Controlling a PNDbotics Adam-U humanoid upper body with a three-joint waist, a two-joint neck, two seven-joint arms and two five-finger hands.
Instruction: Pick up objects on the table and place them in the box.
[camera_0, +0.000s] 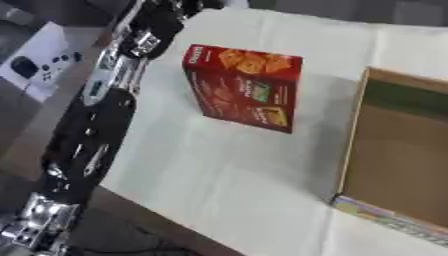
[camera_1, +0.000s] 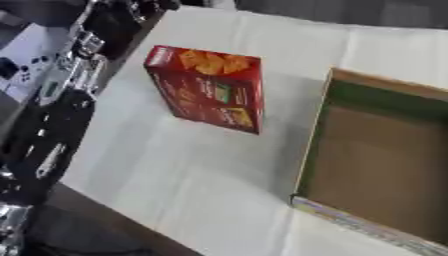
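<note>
A red cracker box (camera_0: 244, 87) stands upright on the white-covered table (camera_0: 219, 170), left of centre. An open cardboard box (camera_0: 402, 155) lies at the right, its brown inside showing nothing in it. My left arm (camera_0: 87, 140) runs along the table's left edge from the lower left corner up to the top. Its hand (camera_0: 157, 25) sits at the top left, beyond the cracker box and apart from it, partly cut off by the view's edge. My right hand shows in neither view.
The table's front-left edge (camera_0: 149, 205) runs diagonally, with dark floor beyond it. A white package showing dark controller shapes (camera_0: 39, 65) lies off the table at the far left. Bare cloth stretches between the cracker box and the cardboard box.
</note>
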